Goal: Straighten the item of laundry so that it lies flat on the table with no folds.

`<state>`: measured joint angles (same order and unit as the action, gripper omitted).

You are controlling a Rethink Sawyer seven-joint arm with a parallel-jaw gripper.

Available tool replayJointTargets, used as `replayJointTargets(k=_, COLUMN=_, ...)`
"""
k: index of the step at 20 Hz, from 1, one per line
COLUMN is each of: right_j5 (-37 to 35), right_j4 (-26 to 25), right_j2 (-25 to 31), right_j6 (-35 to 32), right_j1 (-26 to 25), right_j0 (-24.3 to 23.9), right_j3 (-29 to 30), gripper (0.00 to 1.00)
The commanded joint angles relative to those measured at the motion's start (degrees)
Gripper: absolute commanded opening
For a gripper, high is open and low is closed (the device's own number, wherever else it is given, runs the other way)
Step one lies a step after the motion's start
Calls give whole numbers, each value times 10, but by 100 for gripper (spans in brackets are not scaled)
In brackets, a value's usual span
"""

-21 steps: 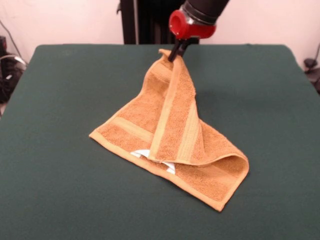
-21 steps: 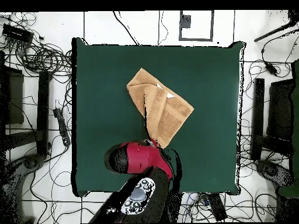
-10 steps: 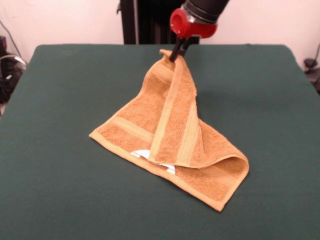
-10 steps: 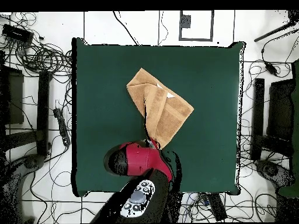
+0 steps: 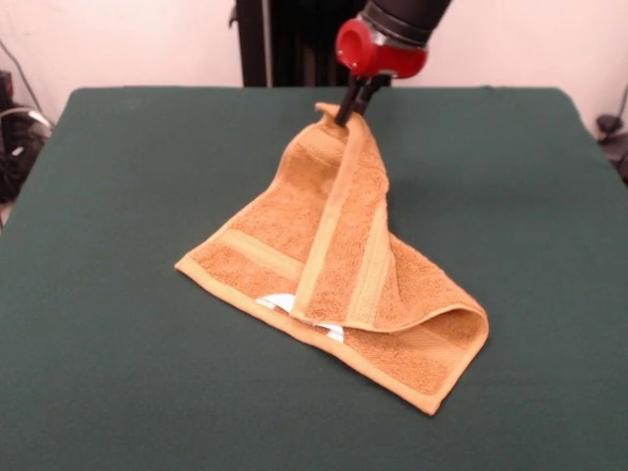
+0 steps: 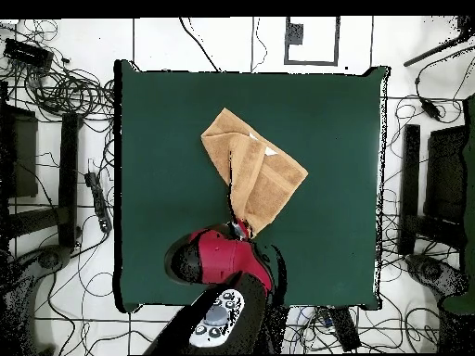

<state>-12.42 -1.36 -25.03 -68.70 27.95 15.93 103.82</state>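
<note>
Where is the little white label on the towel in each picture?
Front view: the white label peeks out at the towel's near lower edge, left of middle.
Overhead view: white speck on the towel's upper right edge.
Shared landmark: the gripper pinching the raised corner.

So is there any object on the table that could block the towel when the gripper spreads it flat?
Nothing visible does. The gripper already holds one corner of the towel raised, and the rest lies folded on the table. Both views show only green cloth around the towel.
</note>
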Motion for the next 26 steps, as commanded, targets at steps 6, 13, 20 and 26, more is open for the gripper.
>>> replayJointTargets(k=6, right_j5=41, right_j4=31, right_j2=56, right_j6=-171, right_j1=-31, right_j0=20, right_j3=37, gripper=100)
replayJointTargets(k=13, right_j5=28, right_j4=39, right_j2=50, right_j6=-178, right_j1=-34, right_j0=25, right_j3=34, gripper=100)
replayJointTargets(k=20, right_j5=-23, right_j4=60, right_j2=67, right_j6=-177, right_j1=-10, right_j0=11, right_j3=39, gripper=100)
replayJointTargets(k=26, right_j5=-139, right_j4=105, right_j2=91, right_j6=-176, right_j1=50, right_j0=-12, right_j3=42, gripper=100)
